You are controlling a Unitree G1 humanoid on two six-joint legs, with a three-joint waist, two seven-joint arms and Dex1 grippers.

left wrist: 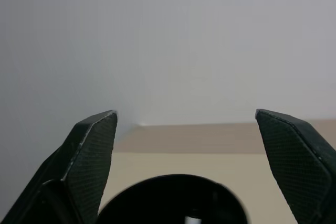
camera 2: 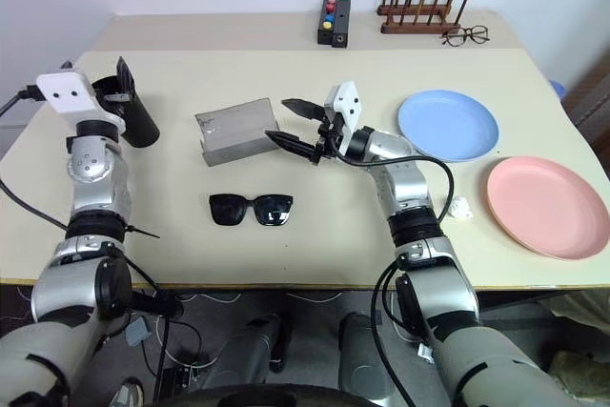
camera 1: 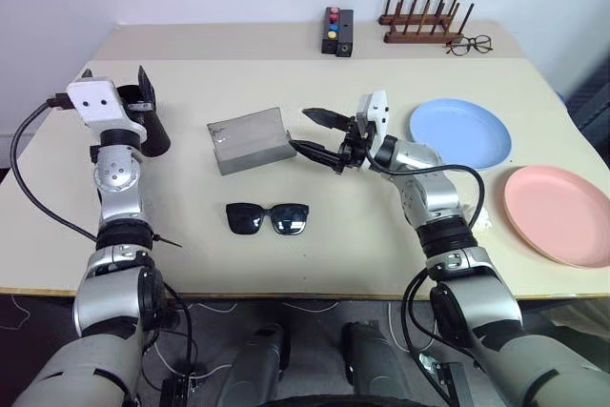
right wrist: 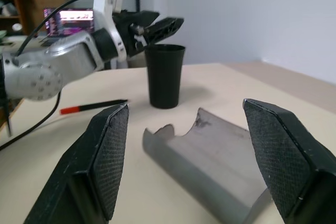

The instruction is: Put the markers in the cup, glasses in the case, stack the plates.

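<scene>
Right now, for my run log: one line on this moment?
left gripper: open over cup | right gripper: open by case | sunglasses: on table

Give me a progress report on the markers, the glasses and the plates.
Nothing looks finished. In hand: the left gripper, jaws open, is above the cup; a red marker lies on the table beside it. Left: the glasses lie outside the open case, with the right gripper's open jaws toward it; the blue plate and pink plate sit apart, unstacked.

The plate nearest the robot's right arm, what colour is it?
Salmon pink plate, clearest in the right eye view.
</scene>
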